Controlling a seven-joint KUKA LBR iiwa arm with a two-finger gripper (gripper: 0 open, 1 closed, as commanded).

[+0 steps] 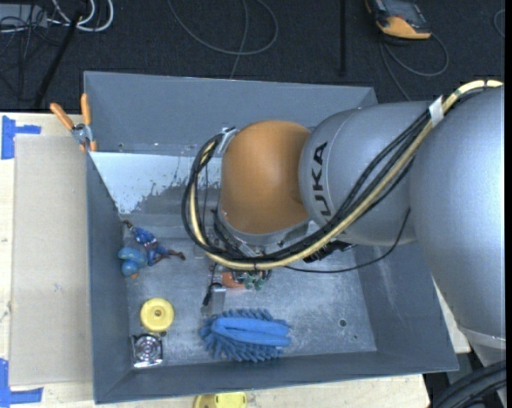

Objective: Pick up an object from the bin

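Note:
My gripper [214,297] reaches down in the middle of the bin, mostly hidden under the arm's orange cover. Just below it, close to the bin's front wall, lies a blue spiky brush-like thing [246,334]; I cannot tell whether the gripper touches it. A yellow round disc [156,314] lies to the gripper's left. Under the disc, in the front left corner, sits a small silvery square piece [145,348]. A blue toy figure [138,252] lies further back by the left wall.
The arm and its cables cover the middle and right of the bin, hiding whatever lies beneath. Bare floor shows at the back left and between the toy figure and the gripper.

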